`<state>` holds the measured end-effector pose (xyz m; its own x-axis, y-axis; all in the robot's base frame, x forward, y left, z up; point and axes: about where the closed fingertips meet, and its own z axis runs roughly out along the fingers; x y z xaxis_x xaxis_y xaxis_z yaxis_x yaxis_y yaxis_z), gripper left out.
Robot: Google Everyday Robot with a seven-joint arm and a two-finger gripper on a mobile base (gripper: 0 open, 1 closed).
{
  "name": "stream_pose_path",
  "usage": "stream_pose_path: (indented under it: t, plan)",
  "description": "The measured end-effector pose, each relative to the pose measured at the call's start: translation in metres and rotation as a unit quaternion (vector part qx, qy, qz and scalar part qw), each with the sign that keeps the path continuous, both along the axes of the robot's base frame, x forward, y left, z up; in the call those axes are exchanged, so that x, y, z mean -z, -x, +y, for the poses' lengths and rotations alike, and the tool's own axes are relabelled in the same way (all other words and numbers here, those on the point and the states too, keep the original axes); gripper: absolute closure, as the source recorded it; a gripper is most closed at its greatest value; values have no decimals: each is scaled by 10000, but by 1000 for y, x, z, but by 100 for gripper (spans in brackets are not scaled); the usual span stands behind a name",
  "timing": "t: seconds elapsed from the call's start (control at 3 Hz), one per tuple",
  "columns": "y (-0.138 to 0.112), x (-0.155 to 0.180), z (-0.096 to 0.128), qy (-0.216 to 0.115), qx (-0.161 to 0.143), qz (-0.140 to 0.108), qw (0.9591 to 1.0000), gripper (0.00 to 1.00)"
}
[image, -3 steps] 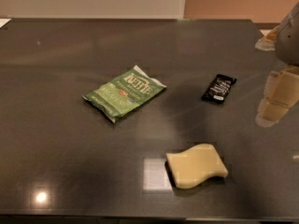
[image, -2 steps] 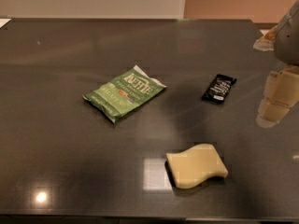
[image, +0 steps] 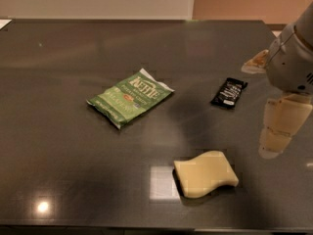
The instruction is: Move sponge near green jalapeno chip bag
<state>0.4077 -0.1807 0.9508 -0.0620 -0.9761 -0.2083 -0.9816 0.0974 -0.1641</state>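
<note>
The sponge point(image: 205, 174) lies flat near the front of the table point(image: 63, 151), its long axis about left to right, down and left of the gripper point(image: 279, 131), which hangs at the right edge, spread open.

table point(image: 73, 170): green jalapeno chip bag point(image: 130, 97) | black packet point(image: 229, 92) | sponge point(image: 205, 174) | hand point(image: 262, 107): right

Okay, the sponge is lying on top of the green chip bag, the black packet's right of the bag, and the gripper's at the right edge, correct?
Not quite. The sponge is not on the green jalapeno chip bag; the camera view shows it lying apart on the table, nearer the camera. The black packet and the gripper are as you said.
</note>
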Motion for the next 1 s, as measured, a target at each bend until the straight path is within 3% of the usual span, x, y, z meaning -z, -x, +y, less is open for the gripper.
stream_pose_path:
  t: [0.67,1.0]
  plan:
    - [46,42,35,-96,-781,377,9962,0]
    - [55,59,46,-177,-1030,437,9936,0]
